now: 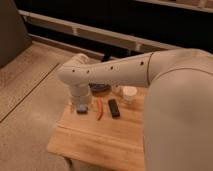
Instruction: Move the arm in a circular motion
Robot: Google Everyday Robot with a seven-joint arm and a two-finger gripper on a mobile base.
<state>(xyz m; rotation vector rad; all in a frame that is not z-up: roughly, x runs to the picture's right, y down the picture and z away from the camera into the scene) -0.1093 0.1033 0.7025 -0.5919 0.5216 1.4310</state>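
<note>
Currently over the far left corner of the wooden surface [85,145]. Arm [117,70] comes in from the right, runs level toward the left, bends at a rounded joint and drops straight down.

Gripper [81,102] hangs at the end of that downward segment, well above the surface top. Part open, and no sign of anything held. A small blue-grey patch [81,109] sits right beneath it. Whether that is part of the gripper or a loose item, cannot tell.

Items on the surface, all right of the gripper:
- slim red-orange piece [100,109], just beside
- black bar [114,108], near the red-orange piece
- white cup [129,93], farther back, upright
- dark dish [100,88], partly hidden behind the arm

Speckled floor [30,95] lies to the left.

Judgement: the task asks only for a circling motion, so nothing needs gripping; the items are bystanders. With the gripper lower and the red-orange piece so close, a wide sweep to the right would risk knocking things. Circling with some height, or biased toward the open left side, looks safer.
</note>
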